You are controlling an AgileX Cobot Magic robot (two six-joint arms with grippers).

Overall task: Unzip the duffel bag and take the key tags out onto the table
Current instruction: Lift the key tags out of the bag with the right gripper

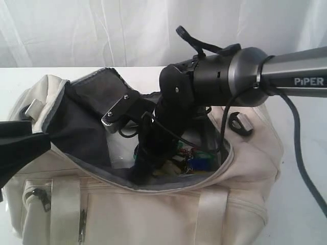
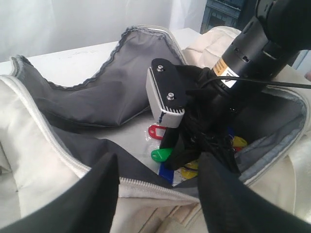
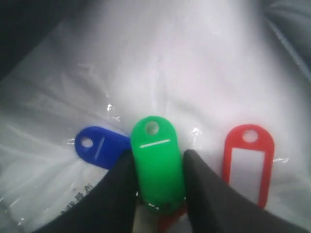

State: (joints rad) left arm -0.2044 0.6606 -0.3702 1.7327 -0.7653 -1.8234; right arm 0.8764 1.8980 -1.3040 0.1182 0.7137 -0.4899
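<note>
The bag (image 1: pixel 153 214) lies across the middle of the table (image 1: pixel 294 214), close to the near edge, and its top zipper is already open. So the first part of the task looks done.

The left gripper (image 1: pixel 43 140), on the side of the left edge, seems to have its fingers apart in the air near the bag. No cloth runs to it, and the mouth stays wide by itself.

The right gripper (image 3: pixel 159 154) reaches in from the right edge and is deep inside the bag. Its two fingers are closed on the green tag (image 3: pixel 154 145), one on each side and touching it. A blue tag (image 3: pixel 97 145) and a red tag (image 3: pixel 248 162) lie just beside, on a clear plastic sheet (image 3: pixel 170 58) at the bottom.

All the tags (image 1: pixel 196 161) are inside the bag, and none lies on the table. I judge the task as a little past the half. What is left is to lift the bunch out through the opening and put it down on the table. I cannot tell if the rings join all the tags, so some may not come up with the green one.
</note>
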